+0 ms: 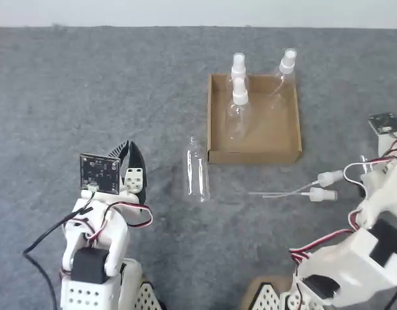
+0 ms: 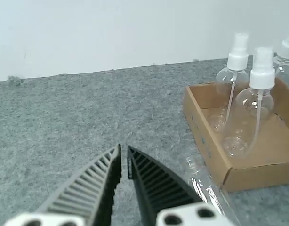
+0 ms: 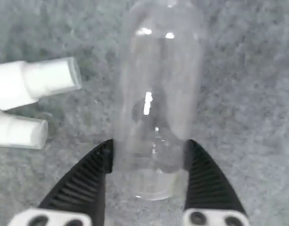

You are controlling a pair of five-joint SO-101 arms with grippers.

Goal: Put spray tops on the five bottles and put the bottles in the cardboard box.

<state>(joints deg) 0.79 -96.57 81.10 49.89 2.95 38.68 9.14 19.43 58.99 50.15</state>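
The grey carpet (image 1: 69, 84) covers the whole table.

At the lower left of the high view is the left gripper (image 1: 130, 150). Its black jaws are together, with just a thin gap, and nothing is in them. Nothing stands in front of it.

A little right of it, in the middle of the picture, the loose bottle (image 1: 197, 171) lies flat on the carpet. It is clear and has no top on it. It is just beside the lower left corner of the cardboard box (image 1: 214, 116), but I cannot tell if they touch.

The box sits in the upper middle, open at the top. Three clear bottles stand up in it, each with a white spray top on. The back bottle (image 1: 238, 68) is by the far wall. The front bottle (image 1: 238, 113) is just in front of it. The corner bottle (image 1: 284, 71) is in the far right corner.

Right of the box and lower down, two white tops lie on the carpet side by side, with their thin tubes pointing left. They are the upper spray top (image 1: 330, 177) and the lower spray top (image 1: 322, 194).

At the right edge is the right arm. The right gripper (image 3: 150, 141) has its jaws partly open and holds nothing; a bottle lies on the carpet just ahead of it. This bottle is clear and is near the two tops.
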